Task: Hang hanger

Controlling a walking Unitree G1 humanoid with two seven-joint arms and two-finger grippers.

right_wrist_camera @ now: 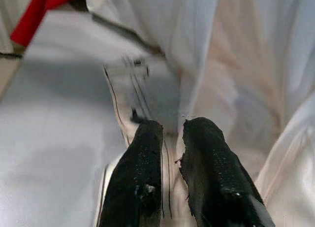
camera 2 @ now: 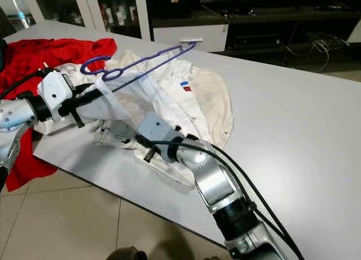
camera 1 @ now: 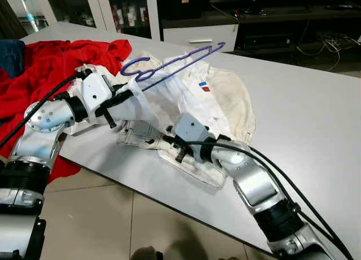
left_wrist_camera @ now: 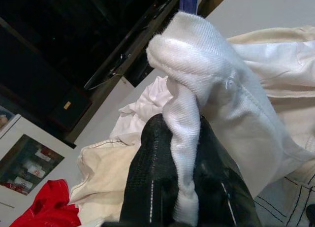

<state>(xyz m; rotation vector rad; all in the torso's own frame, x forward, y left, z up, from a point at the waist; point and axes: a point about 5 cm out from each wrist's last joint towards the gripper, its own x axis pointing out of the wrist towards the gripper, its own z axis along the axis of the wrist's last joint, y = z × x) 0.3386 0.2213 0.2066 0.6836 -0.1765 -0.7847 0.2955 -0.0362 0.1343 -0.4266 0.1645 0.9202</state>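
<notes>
A purple hanger [camera 1: 169, 65] lies tilted across a white shirt [camera 1: 220, 96] spread on the grey table [camera 1: 304, 119], its hook end raised toward the left. My left gripper [camera 1: 121, 96] is shut on a fold of the shirt's collar and holds it lifted just under the hanger; the left wrist view has the white cloth [left_wrist_camera: 197, 69] pinched between the black fingers [left_wrist_camera: 152, 178]. My right gripper [camera 1: 179, 153] moves over the shirt's lower edge near the table's front. Its fingers [right_wrist_camera: 145, 163] stand nearly together, with nothing between them.
A red garment [camera 1: 51, 68] is heaped on the table's left end and hangs over the edge, with a dark blue cloth [camera 1: 11, 54] beyond it. Cabinets [camera 1: 130, 12] and a low shelf with cables stand behind. Tiled floor [camera 1: 96, 215] lies below the front edge.
</notes>
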